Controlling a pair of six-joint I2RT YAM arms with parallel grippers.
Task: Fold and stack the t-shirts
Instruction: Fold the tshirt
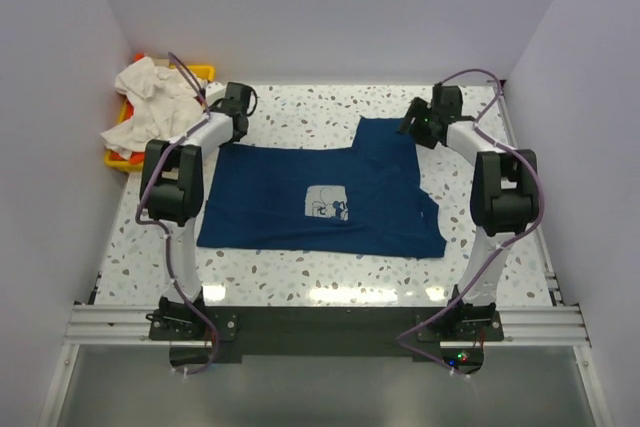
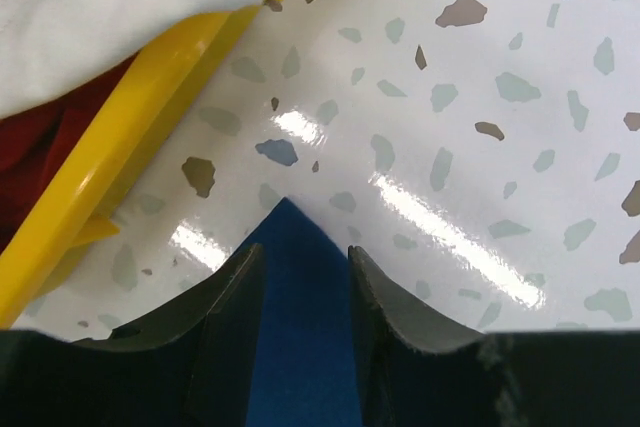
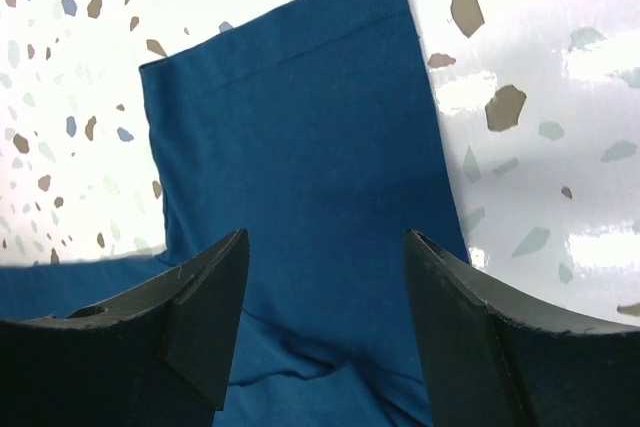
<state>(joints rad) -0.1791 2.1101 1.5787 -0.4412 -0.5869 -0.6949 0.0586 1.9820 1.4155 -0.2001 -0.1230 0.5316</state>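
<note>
A dark navy t-shirt [image 1: 320, 197] with a pale square print [image 1: 327, 204] lies flat on the speckled table, one sleeve pointing to the far right. My left gripper [image 1: 238, 112] is at the shirt's far left corner. In the left wrist view the gripper [image 2: 305, 252] is narrowly open, with the pointed blue corner [image 2: 300, 327] lying between its fingers. My right gripper [image 1: 420, 122] hovers over the far right sleeve. In the right wrist view it [image 3: 328, 237] is wide open above the blue cloth [image 3: 300, 147]. White t-shirts [image 1: 145, 87] and an orange-red one [image 1: 140, 55] lie heaped at the far left.
A yellow plastic tray [image 1: 205, 72] holds the heap at the table's far left corner; its rim [image 2: 130, 117] is close to my left gripper, with white cloth [image 2: 100, 7] and red cloth [image 2: 30, 157] over it. Walls enclose the table on three sides.
</note>
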